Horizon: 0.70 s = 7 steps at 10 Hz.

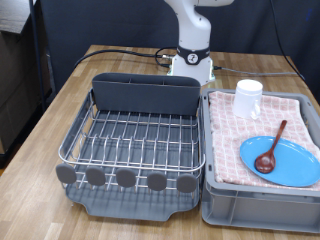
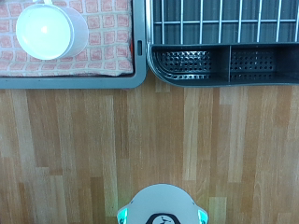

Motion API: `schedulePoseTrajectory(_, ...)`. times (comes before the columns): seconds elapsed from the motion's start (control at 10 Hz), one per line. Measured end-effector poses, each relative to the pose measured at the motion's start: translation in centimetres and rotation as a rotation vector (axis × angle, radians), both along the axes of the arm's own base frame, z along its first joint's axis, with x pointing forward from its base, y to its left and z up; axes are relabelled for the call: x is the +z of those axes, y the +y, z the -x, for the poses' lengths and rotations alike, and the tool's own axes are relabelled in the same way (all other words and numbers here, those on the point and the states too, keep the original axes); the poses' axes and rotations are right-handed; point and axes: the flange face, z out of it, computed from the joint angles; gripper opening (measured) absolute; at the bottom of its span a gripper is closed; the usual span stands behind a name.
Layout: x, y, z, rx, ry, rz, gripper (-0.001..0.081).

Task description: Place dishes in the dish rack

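Three dishes are sitting in the crate (image 1: 215,205): cup (image 1: 248,98), plate (image 1: 282,160), spoon (image 1: 270,150). Rack (image 1: 135,140) is standing bare. Fingers are showing nowhere; gripper is open. Judging: centring over the cup rim is still to be done.

Wooden bench (image 1: 60,105) carries the dish rack (image 1: 135,150) on exterior view's left and a grey crate (image 1: 262,205) just beside it on the right. Robot base (image 1: 192,62) sits behind them, with black cables (image 1: 125,55).

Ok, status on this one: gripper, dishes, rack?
Gripper not in view. White cup, light-blue plate and wooden spoon all in the cloth-lined crate. Dish rack holds no dishes.
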Motion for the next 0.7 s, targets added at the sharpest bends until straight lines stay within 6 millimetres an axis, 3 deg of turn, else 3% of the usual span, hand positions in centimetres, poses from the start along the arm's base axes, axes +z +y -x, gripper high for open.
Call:
schedulePoseTrajectory(0.3, -0.1, 1.7, -1.5, -0.118, -0.059, 0.008, 0.0803)
schedulePoseTrajectory(0.7, -2.1, 6.1, -6.0, -0.307, -0.054, -0.005, 0.0803)
